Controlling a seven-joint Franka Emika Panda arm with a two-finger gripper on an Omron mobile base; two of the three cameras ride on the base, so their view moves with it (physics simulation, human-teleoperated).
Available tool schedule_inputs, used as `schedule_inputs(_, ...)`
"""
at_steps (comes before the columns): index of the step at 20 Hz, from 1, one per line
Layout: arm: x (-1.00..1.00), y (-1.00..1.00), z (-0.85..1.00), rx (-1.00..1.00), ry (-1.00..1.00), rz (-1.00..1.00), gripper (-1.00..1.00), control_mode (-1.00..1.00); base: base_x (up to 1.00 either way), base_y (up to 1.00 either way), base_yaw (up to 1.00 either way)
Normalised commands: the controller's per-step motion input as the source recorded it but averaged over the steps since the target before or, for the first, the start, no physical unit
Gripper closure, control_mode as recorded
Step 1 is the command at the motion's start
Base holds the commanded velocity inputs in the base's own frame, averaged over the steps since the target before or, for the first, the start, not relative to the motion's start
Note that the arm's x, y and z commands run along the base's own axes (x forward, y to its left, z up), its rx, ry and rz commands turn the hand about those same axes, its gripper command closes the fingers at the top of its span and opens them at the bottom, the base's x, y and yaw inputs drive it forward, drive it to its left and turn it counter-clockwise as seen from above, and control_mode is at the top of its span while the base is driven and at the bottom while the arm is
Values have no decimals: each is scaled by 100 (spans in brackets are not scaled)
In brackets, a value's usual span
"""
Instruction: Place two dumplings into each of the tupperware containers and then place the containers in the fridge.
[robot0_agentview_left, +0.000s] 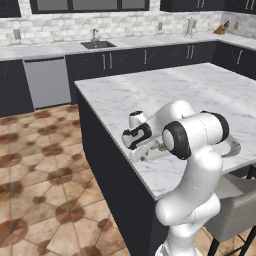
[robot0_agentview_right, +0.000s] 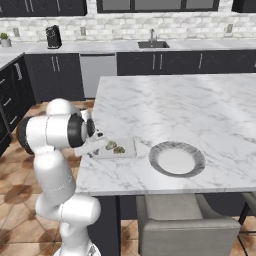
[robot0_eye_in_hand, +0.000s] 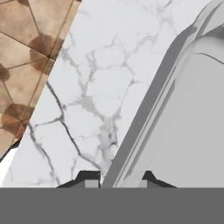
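The container (robot0_agentview_right: 122, 148) lay on the marble island (robot0_agentview_right: 190, 110), close to its near edge and toward the corner by the robot. Two dumplings (robot0_agentview_right: 115, 147) sat inside it, side by side, almost touching each other. From the camera on the hand, the grey rim of the container (robot0_eye_in_hand: 144, 113) ran between the two dark fingertips (robot0_eye_in_hand: 89, 177), one tip outside on the marble and the other inside the tray. The gripper (robot0_eye_in_hand: 118, 178) was closed on that rim, so the pincer was clamped on the wall of the container. In the left view the hand (robot0_agentview_left: 137, 136) reached low over the island edge, and one dumpling (robot0_agentview_left: 161, 146) showed just beside it. A round plate (robot0_agentview_right: 177, 159) with a dark patterned rim stood to the right of the container, near but apart from it. A grey chair (robot0_agentview_right: 187, 220) stood under the near side of the island. Behind, a counter with a sink (robot0_agentview_right: 152, 44) ran along the tiled wall, and the floor (robot0_agentview_left: 40, 165) was of brown tiles.
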Motion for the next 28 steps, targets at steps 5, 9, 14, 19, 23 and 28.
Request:
schedule_inputs(5, -56, 14, 26, -8, 7, -4, 100, -100, 0, 0, 0)
schedule_inputs(9, -64, 0, 84, -13, -16, -1, 100, -100, 0, 0, 0)
schedule_inputs(14, -90, 0, 100, 0, -16, -9, 100, -100, 0, 0, 0)
schedule_inputs(19, -100, -1, 100, 13, -14, -15, 100, -100, 0, 0, 0)
schedule_inputs(23, -100, -10, 86, 9, -21, -6, 100, -100, 0, 0, 0)
schedule_inputs(28, -94, -10, 25, 1, -3, 4, 100, -100, 0, 0, 0)
